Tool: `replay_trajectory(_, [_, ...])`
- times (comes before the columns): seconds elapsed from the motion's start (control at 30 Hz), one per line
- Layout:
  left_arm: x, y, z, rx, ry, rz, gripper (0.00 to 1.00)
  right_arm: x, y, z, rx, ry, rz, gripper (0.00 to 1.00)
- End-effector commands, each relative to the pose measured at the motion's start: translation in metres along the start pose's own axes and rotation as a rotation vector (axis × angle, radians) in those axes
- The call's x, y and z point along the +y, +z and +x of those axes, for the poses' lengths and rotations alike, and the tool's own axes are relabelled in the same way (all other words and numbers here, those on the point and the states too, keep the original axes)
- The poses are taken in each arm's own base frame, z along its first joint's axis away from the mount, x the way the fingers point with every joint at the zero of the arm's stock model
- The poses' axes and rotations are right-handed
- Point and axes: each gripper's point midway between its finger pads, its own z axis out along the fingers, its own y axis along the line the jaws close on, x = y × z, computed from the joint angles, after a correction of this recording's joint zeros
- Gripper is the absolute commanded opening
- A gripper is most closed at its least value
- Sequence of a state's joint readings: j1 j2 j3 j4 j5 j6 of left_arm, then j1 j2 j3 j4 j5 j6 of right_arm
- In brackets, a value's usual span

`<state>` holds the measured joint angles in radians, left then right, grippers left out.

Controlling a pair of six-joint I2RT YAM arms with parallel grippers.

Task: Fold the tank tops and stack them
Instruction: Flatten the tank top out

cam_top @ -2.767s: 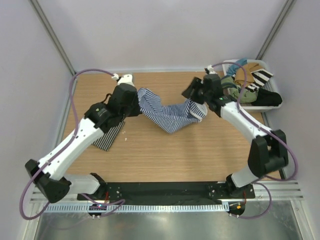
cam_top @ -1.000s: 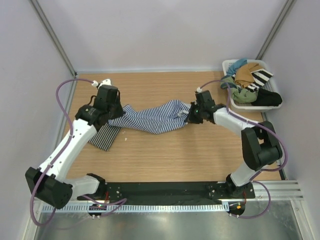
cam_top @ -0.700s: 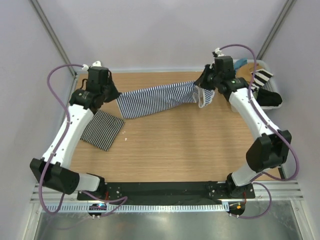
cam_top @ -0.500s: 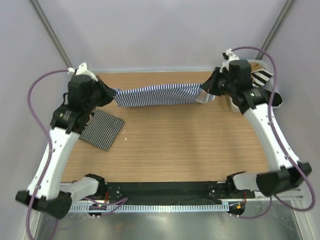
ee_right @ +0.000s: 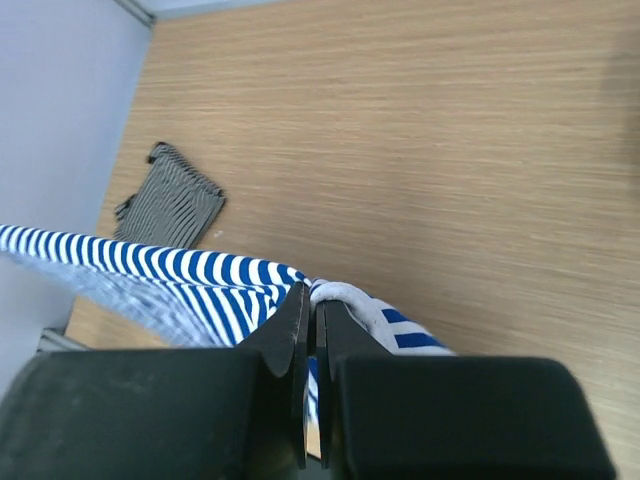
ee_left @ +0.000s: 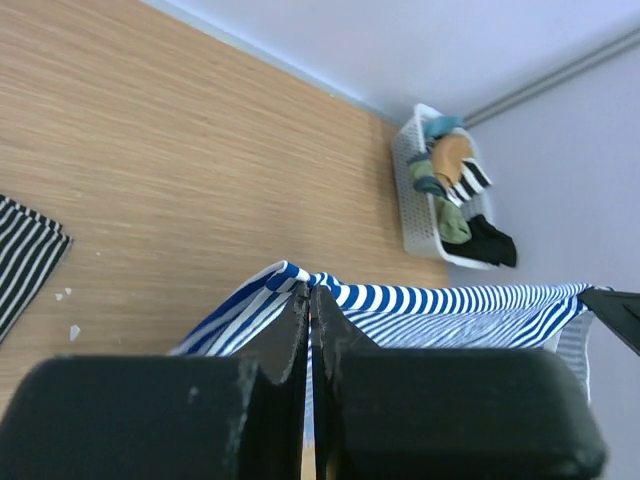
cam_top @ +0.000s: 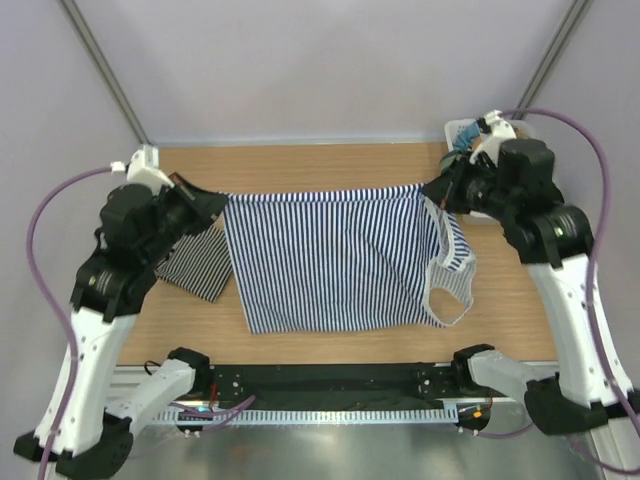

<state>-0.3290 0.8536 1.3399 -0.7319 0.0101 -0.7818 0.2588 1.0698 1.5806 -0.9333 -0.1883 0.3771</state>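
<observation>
Top (cam_top: 330, 260) (blue-striped) between left hand (cam_top: 216, 205), right hand (cam_top: 433, 192)

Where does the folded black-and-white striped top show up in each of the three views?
Top external: black-and-white top at left, mid-height.
Left wrist: black-and-white top at the left edge, cut off.
Right wrist: black-and-white top left of centre, upper half.
Shared landmark: the held blue-and-white top.

pale lilac walls (cam_top: 320, 60), wooden table (cam_top: 330, 162), grey metal corner posts (cam_top: 103, 68), even soft light
</observation>
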Motion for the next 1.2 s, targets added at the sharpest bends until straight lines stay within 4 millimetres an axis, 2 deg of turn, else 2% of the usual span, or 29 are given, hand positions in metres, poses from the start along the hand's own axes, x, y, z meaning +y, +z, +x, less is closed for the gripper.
replay_trajectory(0.0, [0.020, 0.054, -0.008, 0.002, 0.014, -0.135, 0.00, -0.044, 0.078, 0.000, 0.099, 0.022, 0.144, 0.01])
replay_trajectory(0.03, [0.024, 0.068, -0.005, 0.018, 0.014, -0.155, 0.00, -0.052, 0.093, 0.001, 0.113, 0.040, 0.145, 0.01])
replay_trajectory(0.07, [0.037, 0.099, 0.006, 0.060, 0.013, -0.201, 0.00, -0.056, 0.111, 0.004, 0.143, 0.064, 0.119, 0.01])
replay_trajectory(0.1, [0.046, 0.114, 0.008, 0.073, 0.001, -0.228, 0.00, -0.063, 0.129, -0.004, 0.116, 0.081, 0.112, 0.01])
replay_trajectory(0.13, [0.049, 0.131, 0.004, 0.061, -0.002, -0.233, 0.00, -0.091, 0.159, 0.000, 0.148, 0.129, 0.152, 0.05])
replay_trajectory(0.17, [0.070, 0.163, 0.019, 0.104, -0.002, -0.292, 0.00, -0.101, 0.175, -0.003, 0.147, 0.151, 0.152, 0.08])
replay_trajectory(0.2, [0.082, 0.179, 0.017, 0.097, -0.017, -0.320, 0.00, -0.104, 0.192, -0.018, 0.107, 0.174, 0.118, 0.14])
replay_trajectory(0.23, [0.081, 0.200, 0.009, 0.074, -0.022, -0.308, 0.00, -0.123, 0.225, -0.019, 0.123, 0.199, 0.138, 0.52])
replay_trajectory(0.27, [0.087, 0.217, 0.011, 0.086, -0.022, -0.317, 0.03, -0.128, 0.238, -0.025, 0.117, 0.203, 0.144, 0.64])
replay_trajectory(0.3, [0.115, 0.250, 0.032, 0.148, -0.021, -0.379, 0.18, -0.136, 0.250, -0.022, 0.144, 0.214, 0.167, 0.73])
replay_trajectory(0.33, [0.122, 0.264, 0.036, 0.162, -0.018, -0.392, 0.37, -0.132, 0.256, -0.035, 0.125, 0.216, 0.156, 0.79])
replay_trajectory(0.37, [0.136, 0.288, 0.046, 0.207, -0.020, -0.430, 0.57, -0.139, 0.264, -0.026, 0.153, 0.231, 0.166, 0.80])
replay_trajectory(0.4, [0.138, 0.295, 0.048, 0.224, -0.016, -0.441, 0.62, -0.135, 0.262, -0.032, 0.136, 0.224, 0.157, 0.80])
replay_trajectory(0.43, [0.134, 0.298, 0.044, 0.232, -0.015, -0.446, 0.64, -0.140, 0.262, -0.018, 0.157, 0.230, 0.169, 0.80])
replay_trajectory(0.47, [0.135, 0.301, 0.048, 0.246, -0.018, -0.442, 0.66, -0.142, 0.257, -0.016, 0.144, 0.222, 0.180, 0.80])
replay_trajectory(0.5, [0.134, 0.301, 0.051, 0.250, -0.018, -0.434, 0.67, -0.137, 0.244, -0.023, 0.110, 0.202, 0.178, 0.75])
replay_trajectory(0.53, [0.127, 0.297, 0.047, 0.234, -0.014, -0.414, 0.69, -0.148, 0.239, -0.005, 0.138, 0.197, 0.224, 0.72])
replay_trajectory(0.57, [0.133, 0.295, 0.055, 0.236, -0.010, -0.416, 0.70, -0.151, 0.233, 0.003, 0.157, 0.183, 0.241, 0.66])
replay_trajectory(0.6, [0.131, 0.291, 0.058, 0.239, -0.010, -0.409, 0.69, -0.150, 0.223, 0.004, 0.149, 0.175, 0.252, 0.56])
replay_trajectory(0.63, [0.132, 0.282, 0.064, 0.253, -0.012, -0.406, 0.68, -0.159, 0.219, 0.025, 0.188, 0.184, 0.284, 0.51])
replay_trajectory(0.7, [0.129, 0.274, 0.075, 0.289, -0.020, -0.386, 0.65, -0.164, 0.212, 0.039, 0.202, 0.183, 0.309, 0.45])
replay_trajectory(0.73, [0.132, 0.265, 0.086, 0.316, -0.023, -0.387, 0.63, -0.170, 0.208, 0.053, 0.225, 0.189, 0.332, 0.46])
replay_trajectory(0.8, [0.128, 0.256, 0.101, 0.344, -0.009, -0.379, 0.59, -0.180, 0.201, 0.069, 0.255, 0.186, 0.383, 0.52])
replay_trajectory(0.83, [0.134, 0.249, 0.116, 0.374, -0.005, -0.393, 0.59, -0.185, 0.197, 0.084, 0.283, 0.193, 0.404, 0.55])
replay_trajectory(0.87, [0.128, 0.243, 0.117, 0.375, 0.002, -0.380, 0.59, -0.189, 0.194, 0.092, 0.297, 0.193, 0.420, 0.57])
replay_trajectory(0.9, [0.124, 0.238, 0.128, 0.393, 0.013, -0.371, 0.58, -0.191, 0.193, 0.097, 0.295, 0.195, 0.426, 0.59])
replay_trajectory(0.93, [0.129, 0.233, 0.140, 0.416, 0.018, -0.379, 0.58, -0.195, 0.189, 0.112, 0.314, 0.198, 0.440, 0.62])
replay_trajectory(1.07, [0.135, 0.220, 0.168, 0.467, 0.035, -0.387, 0.56, -0.203, 0.190, 0.141, 0.357, 0.179, 0.470, 0.61])
replay_trajectory(1.17, [0.153, 0.215, 0.183, 0.498, 0.051, -0.423, 0.51, -0.211, 0.195, 0.155, 0.388, 0.132, 0.523, 0.55])
